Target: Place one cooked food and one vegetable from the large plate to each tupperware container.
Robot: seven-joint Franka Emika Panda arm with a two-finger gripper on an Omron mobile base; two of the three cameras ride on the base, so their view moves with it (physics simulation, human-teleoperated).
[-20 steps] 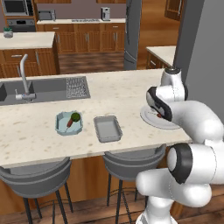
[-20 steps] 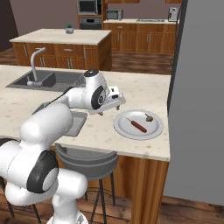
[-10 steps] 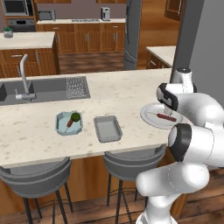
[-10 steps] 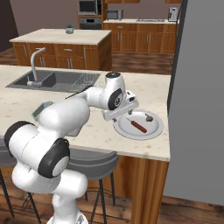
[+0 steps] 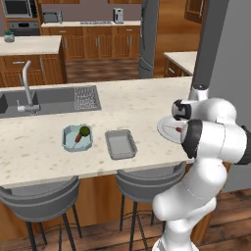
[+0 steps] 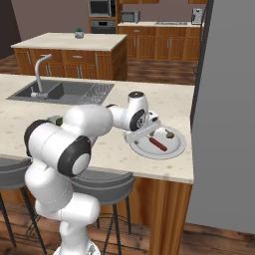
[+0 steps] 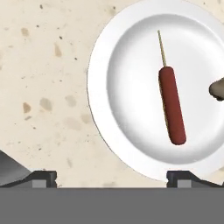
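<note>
Hovering over the near-left rim of the large plate, the gripper has its two fingertips spread wide apart with nothing between them; one tip sits over bare counter, the other over the plate's edge. On the plate lies a red-brown sausage on a thin stick, and just beside it, at the frame's edge, a small brownish lump whose kind I cannot tell. From the right base view the plate rests near the counter's right end, close to the grey fridge wall, with the sausage and the lump apart from each other on it, and the gripper at the plate's left side. From the left base view, the light blue container sits well to the left of the plate; it holds a green vegetable and a reddish piece. The grey container lies just beside it, to its right. Behind both is the sink with its faucet.
</note>
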